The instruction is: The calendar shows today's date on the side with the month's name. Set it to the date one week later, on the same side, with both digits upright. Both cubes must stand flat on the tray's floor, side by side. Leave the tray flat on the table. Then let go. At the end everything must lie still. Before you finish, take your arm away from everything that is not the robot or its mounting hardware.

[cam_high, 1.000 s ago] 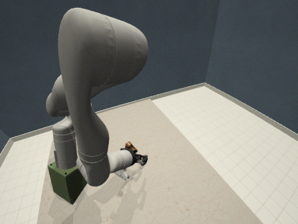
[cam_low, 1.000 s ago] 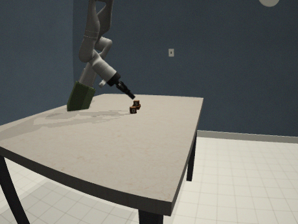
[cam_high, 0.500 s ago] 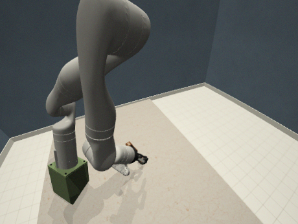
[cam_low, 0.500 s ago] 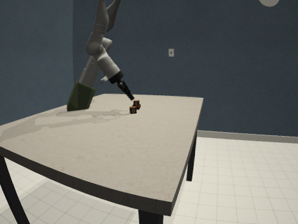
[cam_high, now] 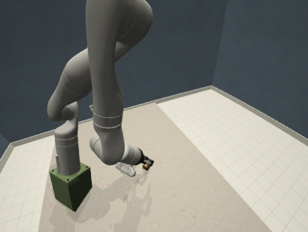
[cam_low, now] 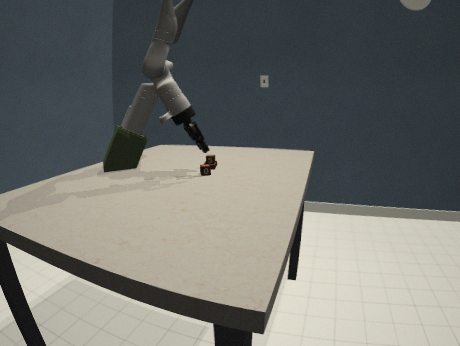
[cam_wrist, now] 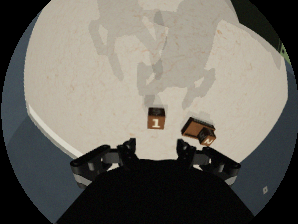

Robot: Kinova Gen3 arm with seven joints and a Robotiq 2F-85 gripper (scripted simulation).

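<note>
In the wrist view a small orange cube (cam_wrist: 154, 120) with a dark face showing a white digit lies on the table just ahead of my fingers. To its right a second dark and orange piece (cam_wrist: 200, 131) sits tilted; I cannot tell whether it is the tray, the other cube, or both. In the exterior view the two pieces are a front cube (cam_low: 206, 170) and a piece just behind it (cam_low: 211, 160). My gripper (cam_wrist: 156, 144) (cam_low: 203, 147) is open and empty, hovering a little above and behind them. In the top view the arm hides most of it (cam_high: 147, 163).
The arm's green base block (cam_high: 71, 187) (cam_low: 125, 148) stands at the table's left rear corner. The table edge runs close by my fingers in the wrist view. The arm's elbow is raised high over the table.
</note>
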